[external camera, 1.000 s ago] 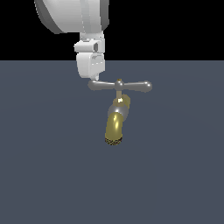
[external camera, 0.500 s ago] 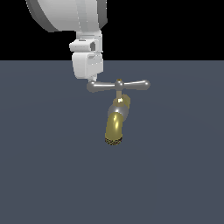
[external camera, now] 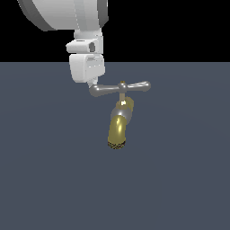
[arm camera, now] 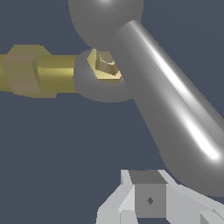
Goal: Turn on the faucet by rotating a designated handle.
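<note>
Nearest the gripper [external camera: 93, 83], the bulbous end of the handle [external camera: 120, 88] is sitting right at the fingertips, apparently touching them, with the grey bar running away from the tool toward the exterior view's right. Whether the jaws are parted or closed is impossible to tell: the exterior view is showing only the white hand body above the bar end, and the wrist view is showing just one grey-white finger [arm camera: 148, 199] beside the bar, gripping nothing visible. To do this push well, the tool is best pressing squarely on that end knob, as far from the stem as possible, sweeping along an arc around the stem so contact is not slipping off the rounded surface. Beyond the stem, the faucet [external camera: 119, 126] is hanging below the bar's middle, its gold spout pointing away and downward from the gripper, clear of the sweep.
</note>
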